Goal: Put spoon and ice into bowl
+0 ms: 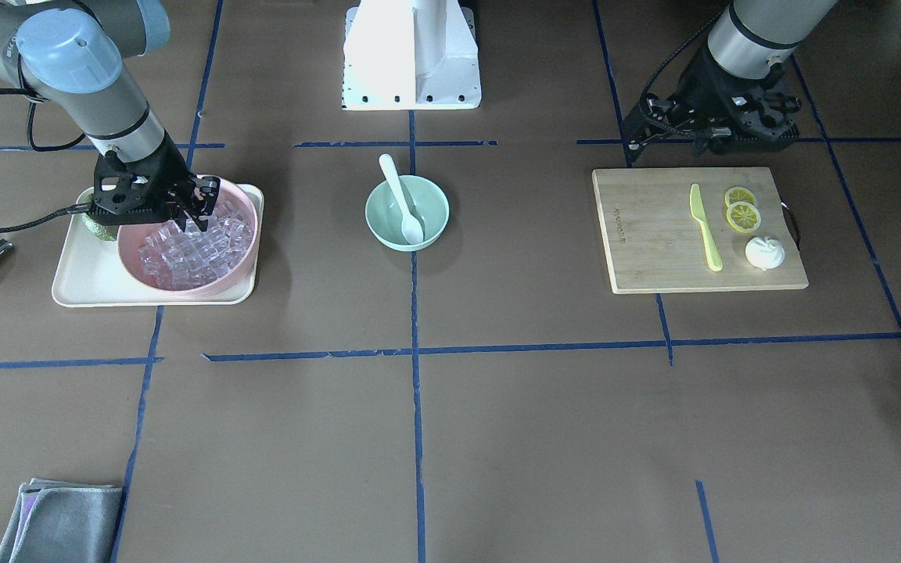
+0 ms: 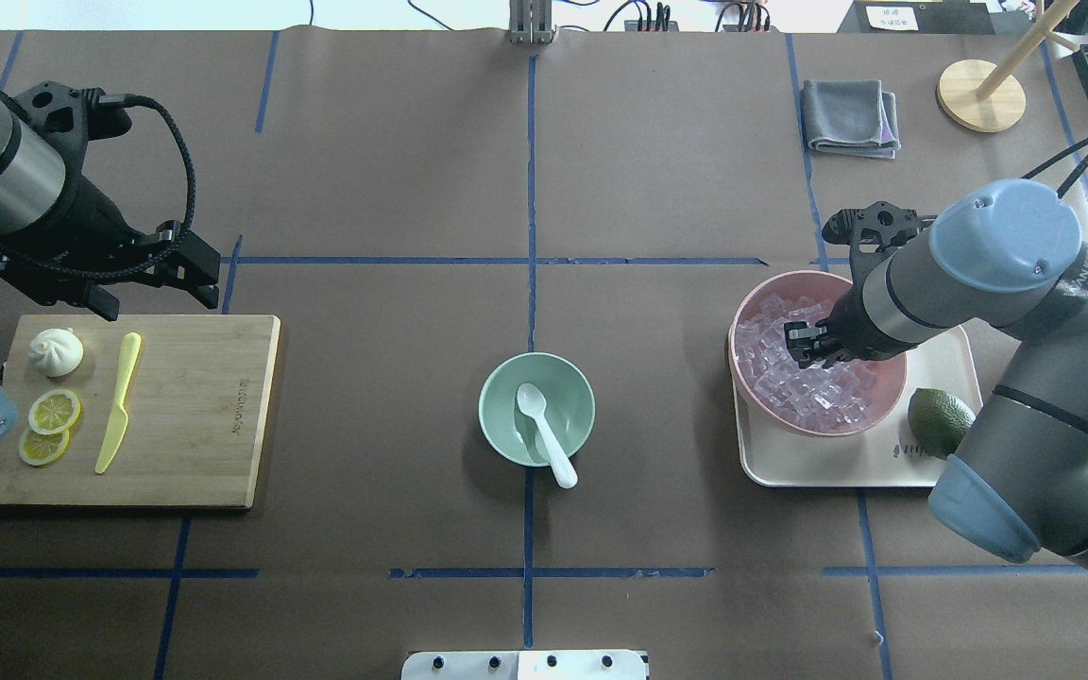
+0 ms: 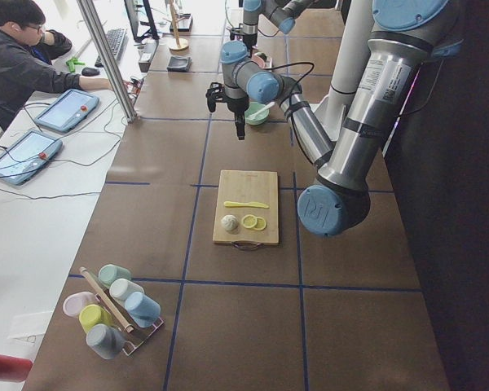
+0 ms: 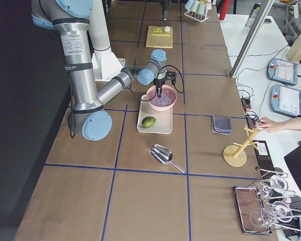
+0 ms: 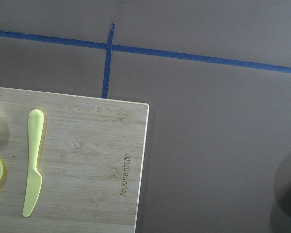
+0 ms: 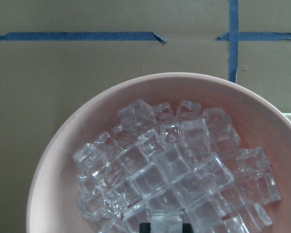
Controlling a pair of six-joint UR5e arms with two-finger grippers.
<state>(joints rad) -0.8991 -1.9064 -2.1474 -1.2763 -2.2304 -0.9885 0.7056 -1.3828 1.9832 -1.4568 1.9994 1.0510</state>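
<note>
The white spoon (image 2: 544,434) lies in the mint-green bowl (image 2: 506,444) at the table's middle, scoop inside and handle over the rim; both also show in the front view, the spoon (image 1: 403,205) and the bowl (image 1: 435,207). Many clear ice cubes (image 6: 174,165) fill the pink bowl (image 2: 761,293). My right gripper (image 2: 804,342) reaches down into that bowl, and in its wrist view the gripper (image 6: 165,227) has its fingertips closed on either side of one ice cube (image 6: 166,219). My left gripper (image 2: 193,274) hangs open and empty just beyond the cutting board's far edge.
The pink bowl stands on a cream tray (image 2: 884,467) beside an avocado (image 2: 939,420). A wooden cutting board (image 2: 195,416) holds a yellow-green knife (image 2: 119,401), lemon slices (image 2: 53,413) and a white bun (image 2: 56,351). A grey cloth (image 2: 851,116) and a wooden stand (image 2: 980,94) are far right.
</note>
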